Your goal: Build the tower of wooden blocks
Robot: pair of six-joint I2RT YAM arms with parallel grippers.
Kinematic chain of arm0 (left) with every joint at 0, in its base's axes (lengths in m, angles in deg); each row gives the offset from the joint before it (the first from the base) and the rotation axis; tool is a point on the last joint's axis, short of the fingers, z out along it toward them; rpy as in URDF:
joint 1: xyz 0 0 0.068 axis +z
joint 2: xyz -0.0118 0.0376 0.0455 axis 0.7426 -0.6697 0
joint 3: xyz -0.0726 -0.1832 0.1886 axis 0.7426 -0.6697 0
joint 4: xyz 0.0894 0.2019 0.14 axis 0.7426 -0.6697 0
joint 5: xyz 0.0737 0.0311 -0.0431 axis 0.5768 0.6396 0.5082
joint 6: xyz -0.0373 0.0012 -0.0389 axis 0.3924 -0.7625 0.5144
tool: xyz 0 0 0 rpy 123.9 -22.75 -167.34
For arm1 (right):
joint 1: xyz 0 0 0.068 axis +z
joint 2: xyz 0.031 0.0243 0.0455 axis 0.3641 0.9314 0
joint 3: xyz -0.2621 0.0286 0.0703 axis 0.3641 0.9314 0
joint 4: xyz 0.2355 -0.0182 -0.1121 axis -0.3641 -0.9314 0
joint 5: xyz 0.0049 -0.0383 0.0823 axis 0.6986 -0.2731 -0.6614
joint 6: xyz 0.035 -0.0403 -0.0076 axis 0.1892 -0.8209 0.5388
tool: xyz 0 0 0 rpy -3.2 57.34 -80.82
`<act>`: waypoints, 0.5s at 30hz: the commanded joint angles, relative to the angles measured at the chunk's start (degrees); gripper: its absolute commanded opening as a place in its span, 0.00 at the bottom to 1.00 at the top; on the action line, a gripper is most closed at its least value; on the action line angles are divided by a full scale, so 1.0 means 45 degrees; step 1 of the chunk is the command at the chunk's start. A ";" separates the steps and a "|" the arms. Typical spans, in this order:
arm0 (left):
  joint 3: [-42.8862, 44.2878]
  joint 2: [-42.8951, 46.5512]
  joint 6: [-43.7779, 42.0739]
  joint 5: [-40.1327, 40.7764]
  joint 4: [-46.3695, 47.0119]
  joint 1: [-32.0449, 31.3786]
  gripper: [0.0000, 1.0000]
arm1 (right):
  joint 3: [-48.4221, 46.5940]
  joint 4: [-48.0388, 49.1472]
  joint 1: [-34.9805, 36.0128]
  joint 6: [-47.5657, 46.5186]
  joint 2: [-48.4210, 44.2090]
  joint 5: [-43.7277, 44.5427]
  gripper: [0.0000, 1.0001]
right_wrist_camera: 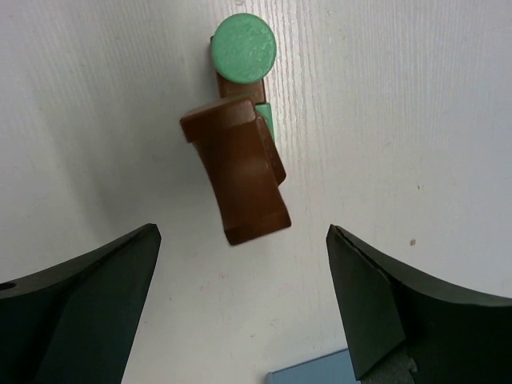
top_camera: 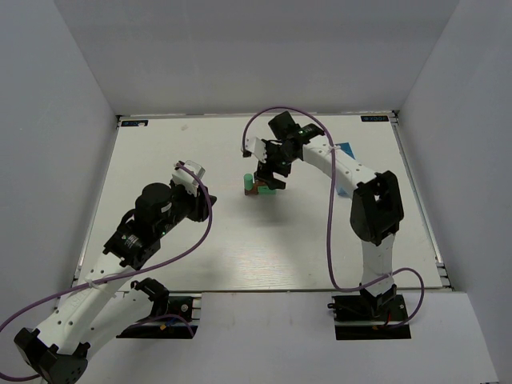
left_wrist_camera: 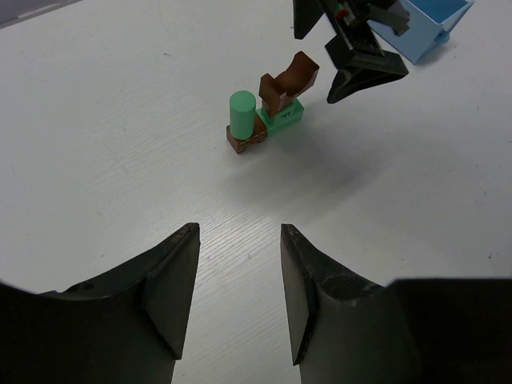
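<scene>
The tower (top_camera: 256, 186) is a small cluster of wood blocks mid-table. In the left wrist view a mint-green cylinder (left_wrist_camera: 242, 113) stands on a small brown block (left_wrist_camera: 246, 142), beside a green block (left_wrist_camera: 283, 118) that bears a brown arch-shaped block (left_wrist_camera: 290, 82). From above, the right wrist view shows the cylinder's top (right_wrist_camera: 244, 46) and the brown arch (right_wrist_camera: 240, 168) tilted over the green block (right_wrist_camera: 266, 120). My right gripper (right_wrist_camera: 244, 240) is open and empty just above and beside the tower (top_camera: 270, 172). My left gripper (left_wrist_camera: 240, 232) is open and empty, well short of the tower.
A small blue open-topped box (left_wrist_camera: 432, 20) sits to the right of the right gripper; its edge shows in the right wrist view (right_wrist_camera: 312, 372). White walls enclose the table (top_camera: 240, 248) on three sides.
</scene>
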 commanded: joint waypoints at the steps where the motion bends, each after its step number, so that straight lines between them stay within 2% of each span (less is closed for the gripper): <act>1: -0.0063 0.0284 -0.0009 0.0011 -0.0039 0.0076 0.55 | 0.0329 0.0200 -0.0093 0.0015 -0.1682 -0.0079 0.90; 4: -0.0063 0.0285 -0.0009 0.0129 -0.0039 0.0076 0.55 | 0.0895 0.0550 -0.0132 0.0132 -0.2635 0.0155 0.90; 7: -0.0063 0.0285 -0.0009 0.0246 -0.0039 0.0076 0.62 | 0.2261 0.1876 -0.0191 0.0560 -0.3885 0.0662 0.90; 9: -0.0063 0.0285 -0.0009 0.0402 -0.0039 0.0076 0.75 | 0.3760 0.3237 -0.0211 0.1087 -0.4786 0.1248 0.90; 11: -0.0063 0.0441 -0.0009 0.0539 -0.0039 0.0076 0.83 | 0.4835 0.3752 -0.0269 0.1924 -0.5896 0.1366 0.90; 12: -0.0063 0.0557 -0.0009 0.0693 -0.0039 0.0076 0.93 | 0.5558 0.4161 -0.0308 0.2180 -0.6173 0.1405 0.90; 13: -0.0063 0.0713 -0.0009 0.0811 -0.0039 0.0076 0.98 | 0.6126 0.4339 -0.0328 0.2898 -0.7065 0.1367 0.90; 15: -0.0180 0.0889 -0.0009 0.1123 -0.0039 0.0076 1.00 | 0.7256 0.4418 -0.0347 0.3275 -0.7657 0.0821 0.90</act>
